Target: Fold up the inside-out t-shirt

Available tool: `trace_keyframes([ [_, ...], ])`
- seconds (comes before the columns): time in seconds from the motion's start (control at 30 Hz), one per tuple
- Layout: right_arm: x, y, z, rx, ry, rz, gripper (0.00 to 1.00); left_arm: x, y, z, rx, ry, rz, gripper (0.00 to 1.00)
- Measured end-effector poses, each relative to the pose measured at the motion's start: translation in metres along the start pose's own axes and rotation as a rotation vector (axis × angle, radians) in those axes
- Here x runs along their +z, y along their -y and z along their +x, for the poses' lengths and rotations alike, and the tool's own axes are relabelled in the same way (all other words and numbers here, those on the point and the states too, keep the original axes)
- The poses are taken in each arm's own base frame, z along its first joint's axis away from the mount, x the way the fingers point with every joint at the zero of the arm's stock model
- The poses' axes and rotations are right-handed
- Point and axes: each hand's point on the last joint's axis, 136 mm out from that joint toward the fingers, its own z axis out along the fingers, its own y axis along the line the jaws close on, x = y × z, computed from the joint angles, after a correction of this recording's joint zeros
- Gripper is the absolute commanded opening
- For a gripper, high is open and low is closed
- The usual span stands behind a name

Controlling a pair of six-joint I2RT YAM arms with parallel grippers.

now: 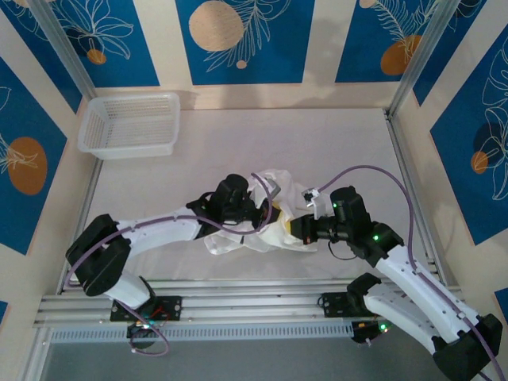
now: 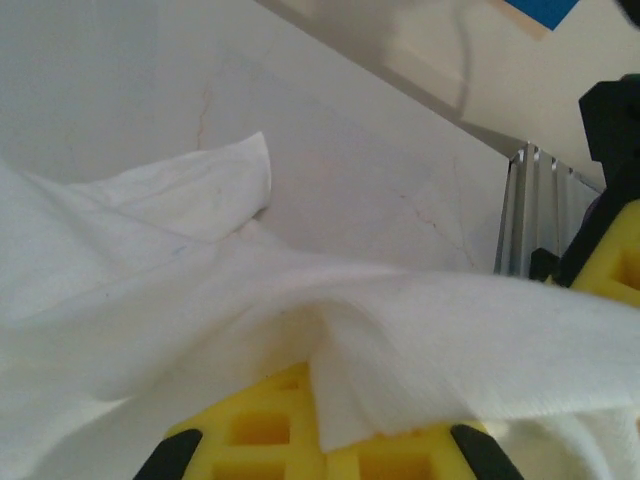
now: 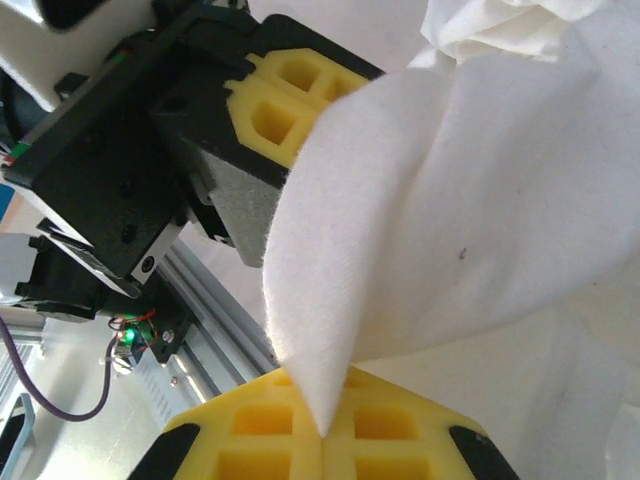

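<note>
Together, the left gripper (image 2: 320, 445) and right gripper (image 3: 322, 440) clamp folds of the crumpled inside-out t-shirt (image 3: 480, 200); light, limp, thin, it likely handles best pinched at hem corners.

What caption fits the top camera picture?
Left end effector and right end effector grip the crumpled white t-shirt; mesh basket sits far left.

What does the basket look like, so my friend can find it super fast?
Start at the pale table and go to its far left corner, by the blue flowery wall. The mesh basket sits there, white with little holes all over. Unlike the soft, crumpled white t-shirt in the middle, it is a stiff rectangle standing alone.
</note>
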Motion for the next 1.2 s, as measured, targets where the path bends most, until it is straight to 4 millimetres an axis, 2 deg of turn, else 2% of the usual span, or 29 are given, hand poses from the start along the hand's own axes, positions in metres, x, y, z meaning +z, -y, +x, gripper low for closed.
trace_keyframes([
  [0.07, -0.002, 0.01, 0.0, 0.02, 0.012, 0.051, 0.0, 0.0, -0.001, 0.002, -0.001, -0.007, -0.002, 0.0],
  [0.1, -0.005, 0.017, -0.001, 0.042, 0.027, 0.093, 0.0, 0.0, -0.001, 0.004, -0.001, -0.011, -0.003, 0.06],
  [0.13, -0.008, 0.025, -0.002, 0.07, 0.044, 0.135, 0.02, 0.0, -0.001, 0.006, 0.004, -0.017, -0.004, 0.27],
  [0.17, -0.013, 0.035, -0.003, 0.106, 0.065, 0.182, 0.03, 0.0, -0.001, 0.009, 0.01, -0.025, -0.003, 0.37],
  [0.2, -0.017, 0.046, -0.002, 0.144, 0.083, 0.229, 0.08, 0.0, 0.0, 0.015, 0.009, -0.042, 0.005, 0.4],
  [0.27, -0.025, 0.068, 0.004, 0.242, 0.108, 0.324, 0.27, 0.002, 0.007, 0.029, 0.019, -0.082, 0.023, 0.4],
  [0.3, -0.028, 0.077, 0.008, 0.286, 0.117, 0.365, 0.31, 0.003, 0.012, 0.039, 0.027, -0.103, 0.033, 0.41],
  [0.37, -0.032, 0.086, 0.014, 0.337, 0.124, 0.414, 0.32, 0.005, 0.029, 0.066, 0.053, -0.138, 0.057, 0.49],
  [0.43, -0.037, 0.086, 0.012, 0.358, 0.155, 0.421, 0.27, -0.001, 0.046, 0.103, 0.054, -0.169, 0.072, 0.57],
  [0.5, -0.038, 0.08, 0.005, 0.343, 0.186, 0.391, 0.25, -0.013, 0.046, 0.129, 0.006, -0.193, 0.03, 0.59],
  [0.53, -0.038, 0.074, 0.0, 0.326, 0.192, 0.366, 0.28, -0.019, 0.038, 0.133, -0.036, -0.187, -0.021, 0.59],
  [0.6, -0.032, 0.064, -0.008, 0.294, 0.168, 0.336, 0.4, -0.025, 0.024, 0.124, -0.134, -0.144, -0.113, 0.59],
  [0.67, -0.018, 0.056, -0.016, 0.251, 0.096, 0.332, 0.54, -0.028, 0.015, 0.108, -0.26, -0.096, -0.172, 0.59],
  [0.73, 0.005, 0.055, -0.021, 0.205, -0.01, 0.354, 0.61, -0.025, 0.01, 0.094, -0.411, -0.068, -0.188, 0.6],
  [0.83, 0.037, 0.074, -0.018, 0.178, -0.148, 0.431, 0.66, -0.011, 0.003, 0.088, -0.638, -0.061, -0.185, 0.62],
  [0.93, 0.054, 0.106, -0.003, 0.185, -0.26, 0.532, 0.68, 0.004, -0.003, 0.109, -0.831, -0.116, -0.203, 0.66],
  [1.0, 0.06, 0.122, 0.01, 0.195, -0.326, 0.574, 0.62, 0.011, -0.006, 0.127, -0.925, -0.156, -0.226, 0.71],
  [1.03, 0.063, 0.126, 0.016, 0.194, -0.358, 0.58, 0.52, 0.014, -0.008, 0.133, -0.963, -0.17, -0.236, 0.8],
  [1.07, 0.065, 0.129, 0.02, 0.195, -0.379, 0.579, 0.38, 0.015, -0.009, 0.136, -0.992, -0.175, -0.241, 0.84],
  [1.13, 0.069, 0.127, 0.024, 0.191, -0.402, 0.554, 0.04, 0.017, -0.009, 0.136, -1.033, -0.167, -0.241, 0.87],
  [1.2, 0.07, 0.12, 0.026, 0.186, -0.396, 0.518, 0.0, 0.017, -0.009, 0.129, -1.052, -0.139, -0.235, 0.88],
])
